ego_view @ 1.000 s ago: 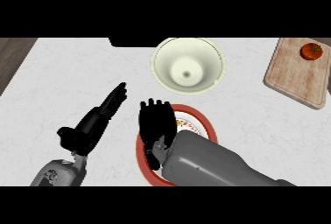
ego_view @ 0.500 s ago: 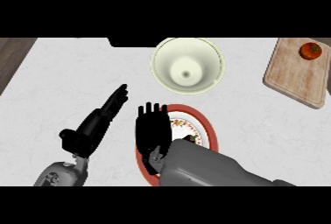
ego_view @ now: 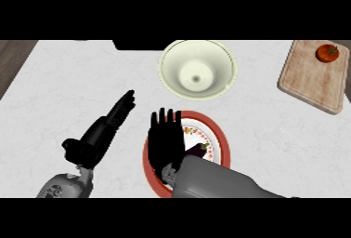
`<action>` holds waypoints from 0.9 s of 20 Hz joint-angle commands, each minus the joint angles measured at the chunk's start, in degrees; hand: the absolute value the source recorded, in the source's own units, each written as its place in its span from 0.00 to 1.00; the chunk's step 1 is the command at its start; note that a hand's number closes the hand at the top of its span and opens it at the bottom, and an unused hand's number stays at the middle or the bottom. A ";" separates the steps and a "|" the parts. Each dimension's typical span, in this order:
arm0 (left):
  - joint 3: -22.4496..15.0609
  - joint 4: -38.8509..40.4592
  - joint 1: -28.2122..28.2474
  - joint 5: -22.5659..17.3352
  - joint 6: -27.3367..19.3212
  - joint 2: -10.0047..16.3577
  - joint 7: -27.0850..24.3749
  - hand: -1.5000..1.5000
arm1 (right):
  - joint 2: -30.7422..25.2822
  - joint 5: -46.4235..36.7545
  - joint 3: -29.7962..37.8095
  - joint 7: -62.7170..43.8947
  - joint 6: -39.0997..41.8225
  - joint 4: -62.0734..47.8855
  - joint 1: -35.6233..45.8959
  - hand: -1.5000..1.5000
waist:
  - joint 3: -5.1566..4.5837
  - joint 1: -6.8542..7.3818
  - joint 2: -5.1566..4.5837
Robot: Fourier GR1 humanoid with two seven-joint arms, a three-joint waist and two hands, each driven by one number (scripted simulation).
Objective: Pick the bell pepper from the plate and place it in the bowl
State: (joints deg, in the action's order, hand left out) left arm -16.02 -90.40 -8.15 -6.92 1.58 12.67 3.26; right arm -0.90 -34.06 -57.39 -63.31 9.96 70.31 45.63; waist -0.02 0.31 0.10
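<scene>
Both hands have straight, released fingers; the right hand (ego_view: 166,139) hides much of the red-rimmed plate (ego_view: 224,142) and half of a dark, indistinct vegetable (ego_view: 198,149); the left hand (ego_view: 103,135) lies alongside.

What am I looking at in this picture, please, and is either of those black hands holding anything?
This is a humanoid robot's own view, taken from its head and looking steeply down at a white kitchen counter. The grey forearms with black hands are the robot's. Its right hand hovers over a red-rimmed plate with straight, spread fingers. Its left hand lies open to the left. Neither holds anything. A small dark item, perhaps the bell pepper, shows on the plate beside the right hand. Beyond the plate stands a pale bowl, and at the far right a wooden cutting board carries a tomato.
</scene>
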 commanded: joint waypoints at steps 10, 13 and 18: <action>1.57 -3.45 4.93 0.53 2.36 -0.14 -0.89 0.50 | 0.85 -5.63 4.77 0.95 -2.20 -8.75 -4.88 0.00 | 0.01 0.44 -0.08; 1.02 -5.00 5.27 2.70 2.17 -0.44 -0.04 0.50 | -1.62 -8.65 6.20 3.61 -1.47 -5.67 -7.48 0.00 | 0.02 -0.05 0.00; 2.64 2.24 0.10 3.33 3.40 -3.06 -2.41 0.50 | 0.88 -4.43 4.94 7.27 -7.31 -14.17 -1.99 0.00 | 0.01 0.63 -0.28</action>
State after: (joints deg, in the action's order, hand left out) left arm -14.63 -90.66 -7.57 -3.64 3.11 9.68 3.47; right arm -0.29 -38.70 -51.79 -57.68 6.72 61.91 41.84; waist 0.09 0.66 0.26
